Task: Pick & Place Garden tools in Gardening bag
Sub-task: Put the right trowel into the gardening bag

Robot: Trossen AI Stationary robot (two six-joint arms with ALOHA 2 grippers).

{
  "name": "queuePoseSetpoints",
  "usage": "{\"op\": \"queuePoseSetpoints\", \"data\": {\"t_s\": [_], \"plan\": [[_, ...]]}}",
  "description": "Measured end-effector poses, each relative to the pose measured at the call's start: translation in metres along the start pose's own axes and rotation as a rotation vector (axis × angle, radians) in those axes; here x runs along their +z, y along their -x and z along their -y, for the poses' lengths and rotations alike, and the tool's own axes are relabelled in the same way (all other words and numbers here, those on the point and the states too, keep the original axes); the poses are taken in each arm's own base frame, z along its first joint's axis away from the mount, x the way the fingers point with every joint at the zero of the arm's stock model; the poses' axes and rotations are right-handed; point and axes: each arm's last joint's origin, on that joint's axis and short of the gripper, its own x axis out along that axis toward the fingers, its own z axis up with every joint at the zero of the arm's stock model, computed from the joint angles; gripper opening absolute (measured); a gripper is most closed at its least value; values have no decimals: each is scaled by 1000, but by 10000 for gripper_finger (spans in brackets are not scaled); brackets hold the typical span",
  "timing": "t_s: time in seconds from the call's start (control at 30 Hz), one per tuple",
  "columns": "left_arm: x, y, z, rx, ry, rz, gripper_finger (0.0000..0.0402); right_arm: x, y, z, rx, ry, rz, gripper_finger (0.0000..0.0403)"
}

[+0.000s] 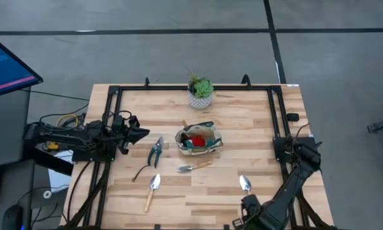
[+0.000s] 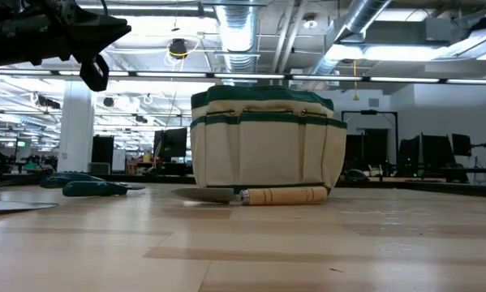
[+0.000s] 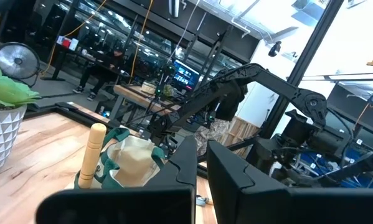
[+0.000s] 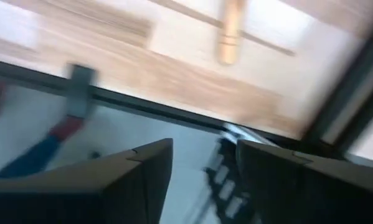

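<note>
The tan gardening bag (image 1: 199, 139) (image 2: 267, 138) stands mid-table, holding a red item (image 1: 196, 138) and a wooden handle (image 3: 93, 155) that sticks up out of it. One trowel (image 1: 194, 167) (image 2: 259, 195) lies flat on the table by the bag's near side. Another trowel (image 1: 153, 188), the pruning shears (image 1: 156, 150) and a thin black curved tool (image 1: 141, 171) lie to the left. A third trowel (image 1: 244, 184) lies near the front right. Its handle (image 4: 230, 31) lies beyond my right gripper (image 1: 249, 206) (image 4: 205, 168), which hangs open over the table's near edge, pointing down. My left gripper (image 1: 137, 133) (image 3: 202, 168) waits shut at the table's left.
A green plant in a white pot (image 1: 200, 91) stands at the far edge. A black frame (image 1: 178, 87) runs along the table's far and side edges. A monitor (image 1: 6, 64) stands off the table's left. Bare wood lies between the bag and the right edge.
</note>
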Motion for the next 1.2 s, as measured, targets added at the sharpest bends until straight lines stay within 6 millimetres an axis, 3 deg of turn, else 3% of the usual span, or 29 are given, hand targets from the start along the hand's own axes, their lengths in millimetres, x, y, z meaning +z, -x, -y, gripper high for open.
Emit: {"op": "queuePoseSetpoints", "data": {"t_s": [0.17, 0.37, 0.7, 0.97, 1.2], "plan": [[0, 0, 0, 0, 0, 0, 8, -9, -5, 17, -151, 14, -57, 191], [0, 0, 0, 0, 0, 0, 8, -9, -34, 21, -197, 73, -37, 159], [1, 0, 0, -3, 1, 6, 8, 15, -86, 19, -265, 125, -43, 137], [1, 0, 0, -4, 1, 7, 8, 27, -116, 18, -229, 117, -53, 138], [1, 0, 0, -3, 1, 6, 8, 55, -120, -2, -129, 117, -25, 138]]}}
